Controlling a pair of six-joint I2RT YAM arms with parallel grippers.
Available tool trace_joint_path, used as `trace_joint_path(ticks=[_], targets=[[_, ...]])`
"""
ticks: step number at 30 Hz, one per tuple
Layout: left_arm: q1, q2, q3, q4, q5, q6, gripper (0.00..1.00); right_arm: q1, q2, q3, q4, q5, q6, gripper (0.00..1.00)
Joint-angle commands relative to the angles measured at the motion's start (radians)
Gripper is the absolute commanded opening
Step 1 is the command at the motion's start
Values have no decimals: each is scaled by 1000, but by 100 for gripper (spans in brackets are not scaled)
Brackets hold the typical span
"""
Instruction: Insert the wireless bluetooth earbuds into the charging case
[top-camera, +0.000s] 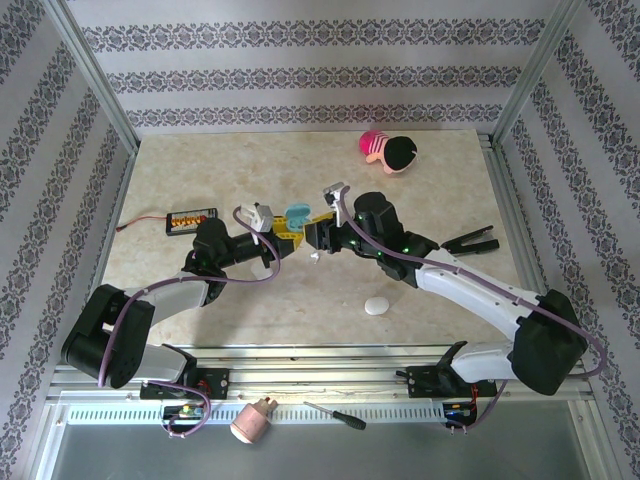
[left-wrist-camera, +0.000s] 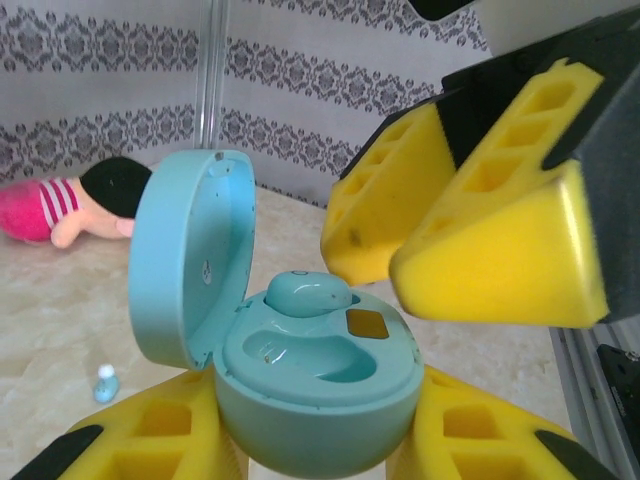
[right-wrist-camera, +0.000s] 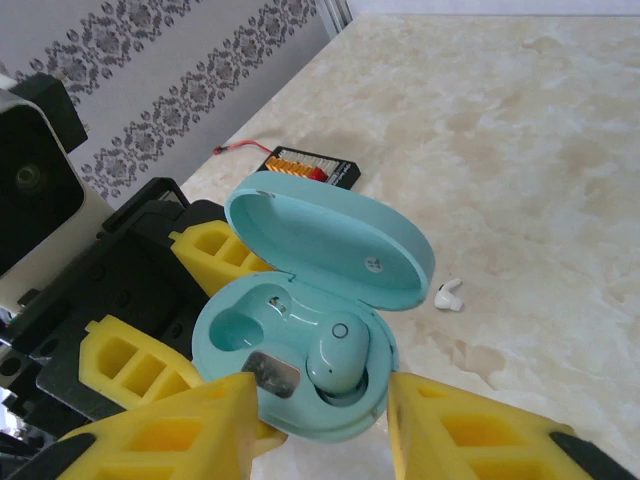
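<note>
Over marbled tabletop (top-camera: 200, 170), my left end effector (top-camera: 282, 236) is clamping the charging case (right-wrist-camera: 300, 345); my right end effector (right-wrist-camera: 322, 395) is hovering just beside it, spread.

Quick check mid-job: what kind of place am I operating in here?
Probably a staged lab test cell: metal frame posts, patterned wallpaper walls, and a marble-look table holding odd props like a plush toy.

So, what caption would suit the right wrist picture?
Open charging case: blue earbud seated, other socket empty, white earbud on table.
</note>
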Motion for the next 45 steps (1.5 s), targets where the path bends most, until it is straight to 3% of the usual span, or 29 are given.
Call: trace_joint_path(ticks=[1,5,11,17,25,36,45], targets=[[-6,-14,-12,99,-13,14,28,-15,-80,6,16,-30,7,47],[18,-10,-33,124,-37,19,28,-45,-151,-40,42,2,9,55],[71,-15,-51,149,-19,-2,28,-153,-140,-121,67,98,99,56],[79,-45,-59,116,-9,13,28,-259,113,21,-115,91,76,57],[80,-55,-58,110,4,10,28,-284,486,233,-138,195,34,54],[79,-31,-48,119,25,-7,28,-306,817,549,-228,148,76,38],[79,-16,-46,139,29,-24,28,-317,878,591,-258,126,81,18]])
